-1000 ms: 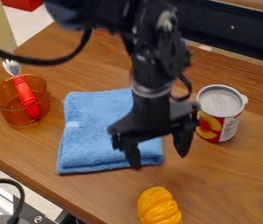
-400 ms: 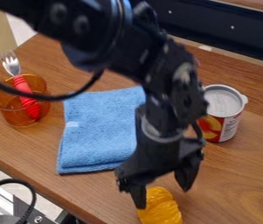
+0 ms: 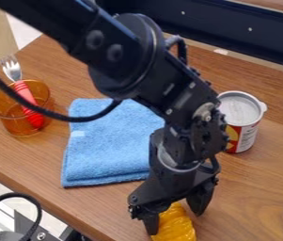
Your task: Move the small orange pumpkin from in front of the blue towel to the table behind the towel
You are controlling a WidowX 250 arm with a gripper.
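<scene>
Sinking lower, the wide-open pincer [image 3: 175, 218] now straddles the yellow lump [image 3: 174, 228], gripping nothing.

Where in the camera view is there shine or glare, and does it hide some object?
In the camera view, small highlights sit on the ridged orange object between the fingers of the black gripper, and on the clear amber cup; the blue towel looks matt; no glare hides an object.

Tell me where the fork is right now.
In the camera view, the fork is at the left, leaning in the orange cup, left of the blue towel.
</scene>
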